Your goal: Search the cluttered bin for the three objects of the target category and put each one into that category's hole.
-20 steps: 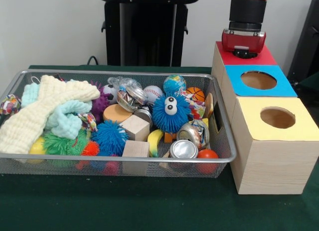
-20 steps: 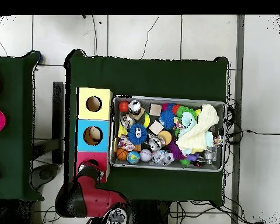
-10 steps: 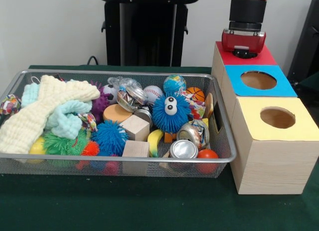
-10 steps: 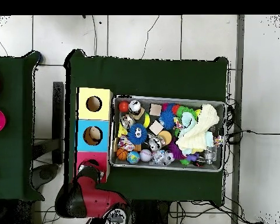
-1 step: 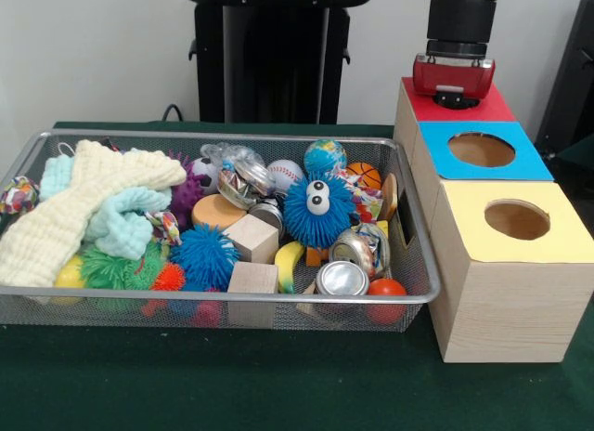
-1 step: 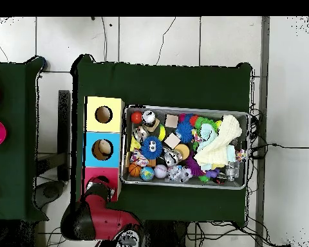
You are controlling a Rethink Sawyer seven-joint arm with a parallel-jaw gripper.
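A wire mesh bin [image 5: 232, 298] holds a jumble: a blue fuzzy ball with eyes [image 5: 318, 211], crushed cans [image 5: 342, 279], wooden blocks [image 5: 251, 238], a globe ball [image 5: 325, 156], a baseball [image 5: 284, 174], a banana [image 5: 289, 262] and pale knitted cloths [image 5: 74, 203]. To its right stand a red box [image 5: 483, 106], a blue box [image 5: 529, 157] and a yellow box [image 5: 464, 217], the last two with round holes on top. My gripper [image 5: 453, 78] hangs over the red box and covers its hole. In the overhead view the gripper [image 6: 99, 191] sits at the red box [image 6: 91, 173], beside the bin [image 6: 186, 185].
Spiky rubber balls [image 5: 204, 254], a small basketball [image 5: 365, 175] and a red ball [image 5: 386, 289] crowd the bin's front and right. Green cloth covers the table [image 5: 278, 375]. A second green table [image 6: 15, 128] with coloured discs lies at the overhead view's left.
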